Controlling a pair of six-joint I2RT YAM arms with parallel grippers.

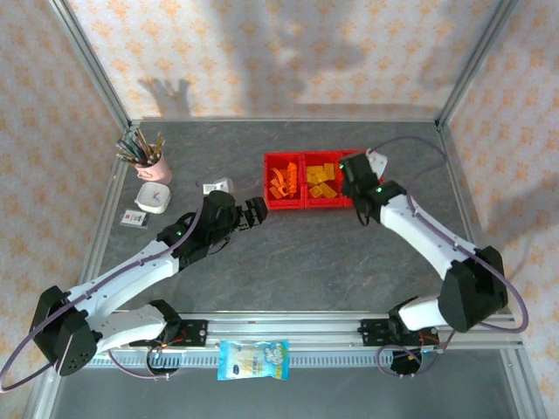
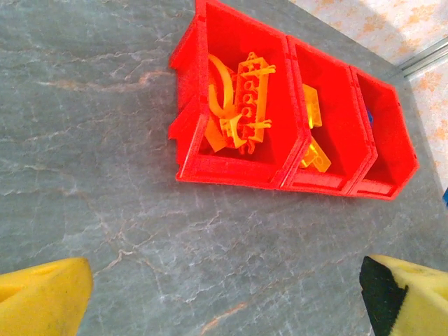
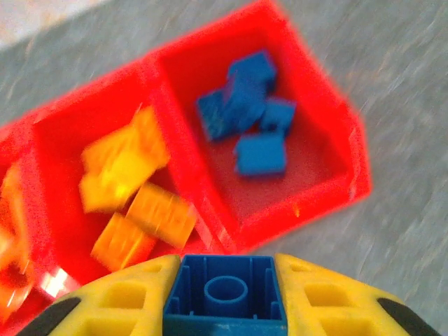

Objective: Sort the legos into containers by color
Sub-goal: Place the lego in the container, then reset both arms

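Three joined red containers (image 1: 284, 206) stand mid-table. The left one holds orange legos (image 1: 281, 181), the middle one yellow legos (image 1: 320, 183). My right gripper (image 1: 356, 170) hovers over the right container, shut on a blue lego (image 3: 225, 297) whose hollow underside faces the camera. Below it, several blue legos (image 3: 248, 112) lie in the right container (image 3: 308, 203), with yellow legos (image 3: 133, 189) in the one beside it. My left gripper (image 1: 259, 212) is open and empty above bare table, just left of the containers (image 2: 231, 171). Its wrist view shows the orange legos (image 2: 241, 105) and the yellow legos (image 2: 311, 133).
A pink cup of pencils (image 1: 153, 161), a white round object (image 1: 153, 198), a small white box (image 1: 218, 186) and a card (image 1: 133, 218) sit at the left. A snack packet (image 1: 253, 360) lies by the near rail. Metal frame posts border the table.
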